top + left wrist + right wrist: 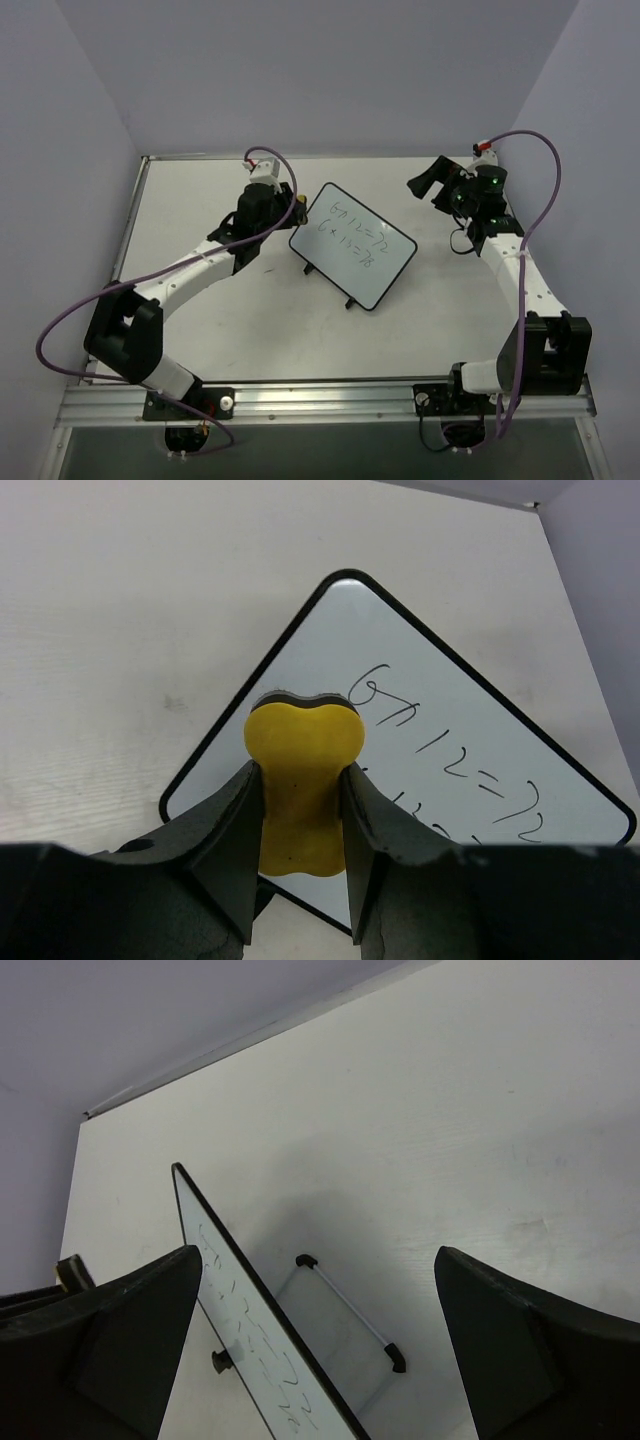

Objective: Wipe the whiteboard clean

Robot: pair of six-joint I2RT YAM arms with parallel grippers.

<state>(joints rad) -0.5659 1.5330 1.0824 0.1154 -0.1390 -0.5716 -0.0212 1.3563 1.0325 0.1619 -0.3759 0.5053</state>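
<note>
Whiteboard [353, 245] sits at the centre of the table [200, 190] in the top view, turned diagonally and propped up on its feet. Two lines of dark handwritten figures cover its face.

Left gripper [285, 205] is at the board's upper left corner. In the left wrist view its fingers [225, 830] are clamped on the waist of a yellow eraser [303, 745]. The eraser's tip overlaps the blank left part of the board, just left of the writing. Whether the eraser touches the surface cannot be told.

Right gripper [428, 183] is at the upper right of the top view, well apart from the board. Its fingers [130, 1340] are spread wide with nothing between them. In the right wrist view the board [250, 1350] shows at lower left, leaning, close to the left finger.
</note>
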